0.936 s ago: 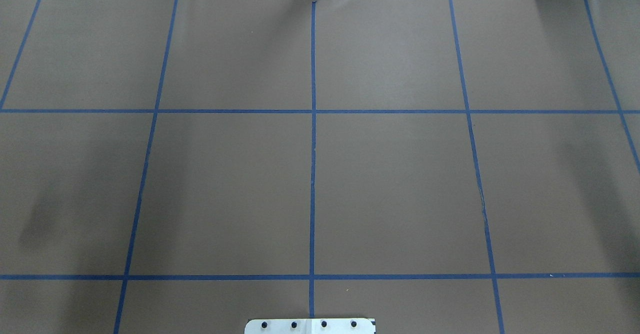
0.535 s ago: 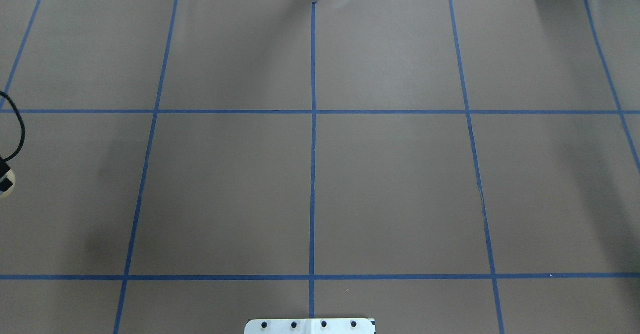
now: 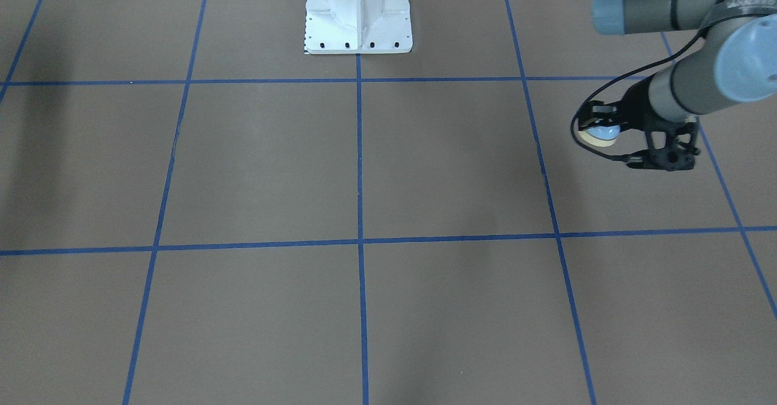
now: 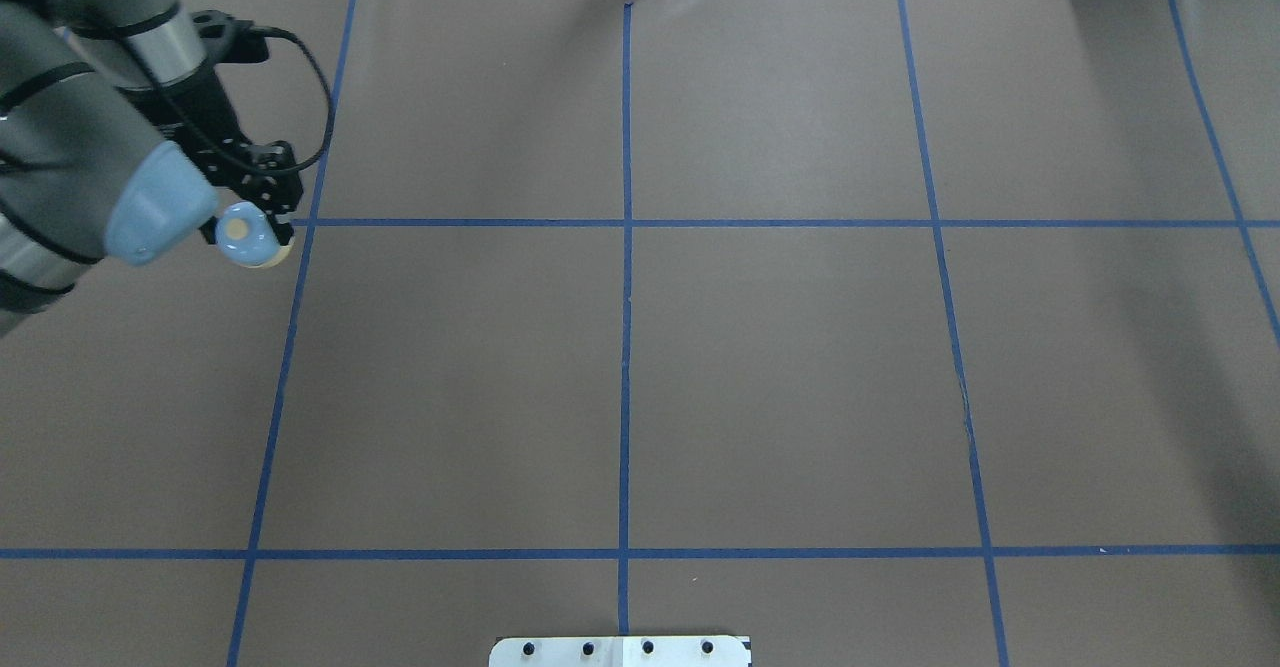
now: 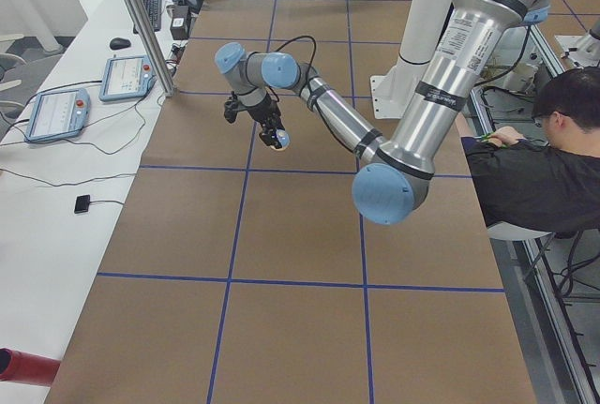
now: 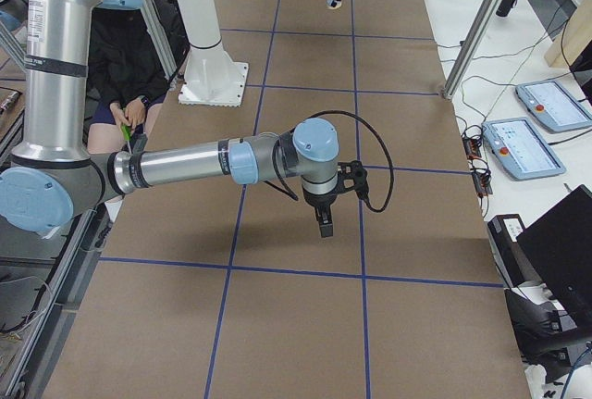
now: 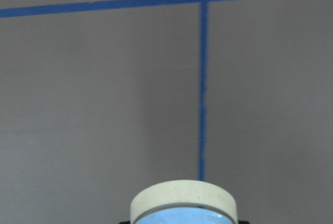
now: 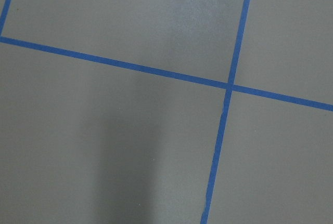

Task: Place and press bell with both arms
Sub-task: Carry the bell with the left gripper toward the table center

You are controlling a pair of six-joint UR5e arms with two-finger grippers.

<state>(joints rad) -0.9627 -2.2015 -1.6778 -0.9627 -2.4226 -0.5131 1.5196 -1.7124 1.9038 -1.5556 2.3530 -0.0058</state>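
My left gripper (image 4: 256, 223) is shut on the light-blue bell (image 4: 243, 234), which has a cream button on top and a cream base ring. It holds the bell above the brown table, beside a blue tape crossing on the left. The bell also shows in the front-facing view (image 3: 601, 133), the exterior left view (image 5: 278, 140) and, at the bottom edge, the left wrist view (image 7: 182, 203). My right gripper (image 6: 323, 229) shows only in the exterior right view. It points down above the mat, and I cannot tell whether it is open or shut.
The brown mat carries a blue tape grid (image 4: 626, 223). The white bolted pedestal (image 3: 358, 16) stands at the robot's side of the table. An operator (image 5: 534, 170) sits beside it. Tablets (image 5: 56, 113) and a metal post (image 5: 141, 20) stand along the far edge.
The left arm has come in from the overhead view's left edge with the bell and moved right and farther out, to the tape crossing. The right arm stays out of that view.
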